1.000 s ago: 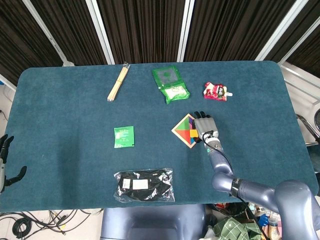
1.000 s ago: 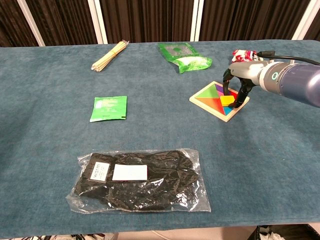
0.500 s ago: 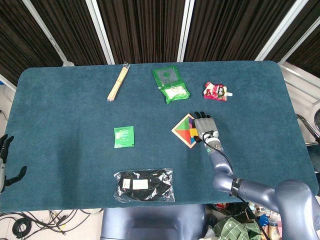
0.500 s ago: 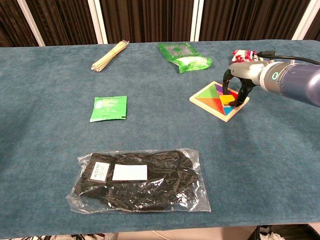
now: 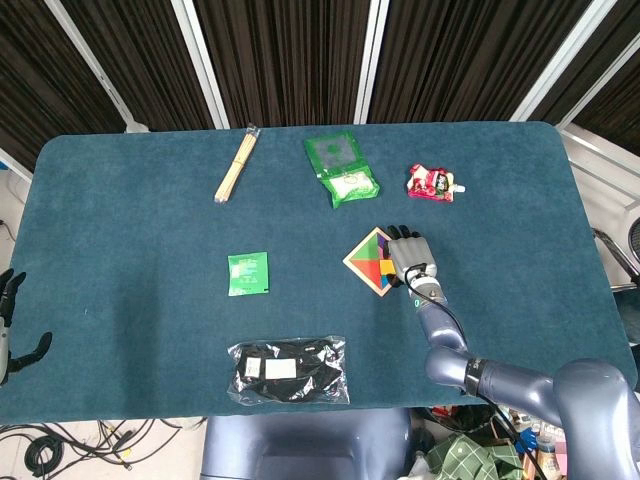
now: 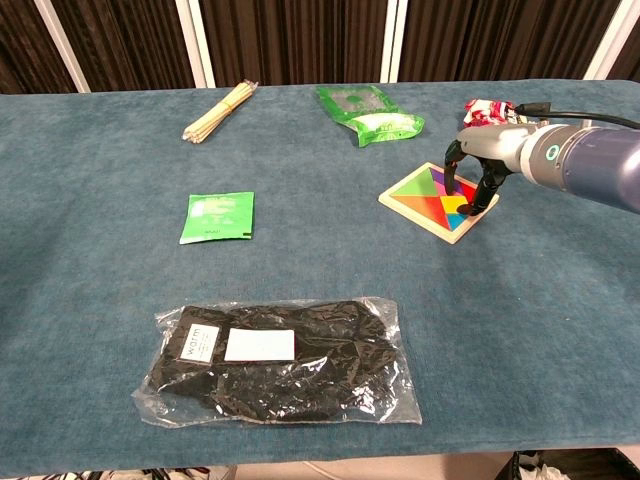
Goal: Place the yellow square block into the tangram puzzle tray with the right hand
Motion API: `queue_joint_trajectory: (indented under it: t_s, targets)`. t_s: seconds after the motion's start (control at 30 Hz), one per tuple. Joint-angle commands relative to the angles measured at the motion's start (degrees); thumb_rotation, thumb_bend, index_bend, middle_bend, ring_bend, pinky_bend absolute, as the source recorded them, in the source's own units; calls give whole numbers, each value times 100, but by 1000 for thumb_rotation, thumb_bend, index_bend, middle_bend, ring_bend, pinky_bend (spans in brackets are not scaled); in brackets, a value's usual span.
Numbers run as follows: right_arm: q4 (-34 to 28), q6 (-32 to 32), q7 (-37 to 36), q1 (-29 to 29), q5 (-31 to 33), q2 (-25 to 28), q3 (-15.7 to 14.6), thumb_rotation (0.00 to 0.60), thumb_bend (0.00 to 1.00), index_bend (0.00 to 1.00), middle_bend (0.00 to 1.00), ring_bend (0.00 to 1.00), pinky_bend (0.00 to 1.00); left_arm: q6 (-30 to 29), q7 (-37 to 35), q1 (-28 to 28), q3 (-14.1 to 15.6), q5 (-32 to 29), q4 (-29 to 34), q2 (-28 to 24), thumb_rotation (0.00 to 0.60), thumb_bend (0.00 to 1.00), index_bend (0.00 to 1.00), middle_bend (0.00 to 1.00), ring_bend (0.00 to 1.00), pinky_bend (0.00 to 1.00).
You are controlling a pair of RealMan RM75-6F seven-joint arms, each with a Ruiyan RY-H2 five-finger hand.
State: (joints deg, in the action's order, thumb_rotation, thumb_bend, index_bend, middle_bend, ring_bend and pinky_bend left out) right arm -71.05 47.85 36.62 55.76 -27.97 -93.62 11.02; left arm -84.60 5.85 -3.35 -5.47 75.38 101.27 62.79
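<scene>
Since a second ago the yellow square block (image 6: 456,201) has sunk flat into the tangram puzzle tray (image 6: 418,194) beneath the right hand (image 6: 478,160), whose fingers arch down over it, grip unclear, so lift straight up without dragging the piece.

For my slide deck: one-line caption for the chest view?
Right hand poised over the tangram puzzle tray, fingertips at the yellow square block among the coloured pieces.
</scene>
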Motion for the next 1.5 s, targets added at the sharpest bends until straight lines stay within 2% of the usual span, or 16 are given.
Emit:
queue_joint_trajectory:
  t_s: [0.03, 0.37, 0.5, 0.6, 0.7, 0.8, 0.9, 1.0, 1.13, 1.27, 1.4, 1.5]
  targets:
    - [-19, 7, -12, -1, -11, 1, -2, 600, 282, 400, 33, 0, 140, -3, 0, -1, -5, -2, 4, 3, 600, 310, 0, 0, 0, 0]
    - [-126, 72, -65, -4, -62, 57, 32, 600, 280, 391, 33, 0, 141, -11, -7, 0, -9, 2, -12, 5, 600, 311, 0, 0, 0, 0]
    - [-376, 239, -271, -62, -217, 252, 198, 600, 241, 299, 27, 0, 141, -23, -13, 3, -14, 4, -24, 7, 600, 310, 0, 0, 0, 0]
    - [-960, 466, -412, -209, -468, 739, 282, 600, 190, 232, 7, 0, 141, -30, -14, 4, -15, 12, -35, 8, 600, 310, 0, 0, 0, 0]
    - [-1928, 655, -511, -481, -590, 1563, 290, 600, 150, 208, 0, 0, 141, -45, -2, 11, -9, 24, -38, 13, 600, 310, 0, 0, 0, 0]
    - [-2784, 888, -783, -876, -978, 2335, 226, 600, 127, 197, 0, 0, 141, -60, 23, 13, -5, 40, -41, 23, 600, 311, 0, 0, 0, 0]
    - [-3514, 1257, -1353, -1515, -1751, 3100, 51, 600, 109, 192, 0, 0, 141, -100, 52, 19, -7, 68, -36, 36, 600, 310, 0, 0, 0, 0]
    - [-3834, 1620, -2048, -2157, -2581, 3592, -190, 600, 109, 192, 0, 0, 140, -170, 84, 29, -9, 132, -26, 46, 600, 310, 0, 0, 0, 0]
    - [-3664, 2220, -3095, -3000, -3894, 3883, -629, 600, 109, 192, 0, 0, 135, -231, 36, 41, -26, 188, 47, 21, 600, 311, 0, 0, 0, 0]
    - [-3111, 2951, -3521, -3637, -4824, 3802, -1036, 600, 109, 192, 0, 0, 135, -213, -169, 44, -68, 174, 217, -82, 600, 311, 0, 0, 0, 0]
    - [-2669, 3459, -3870, -4064, -5267, 3611, -1224, 600, 108, 192, 0, 0, 135, -265, -172, 42, -69, 296, 349, -183, 600, 310, 0, 0, 0, 0]
    - [-2374, 3730, -3981, -4258, -5408, 3431, -1216, 600, 109, 192, 0, 0, 135, -325, -120, 51, -55, 400, 433, -241, 600, 310, 0, 0, 0, 0]
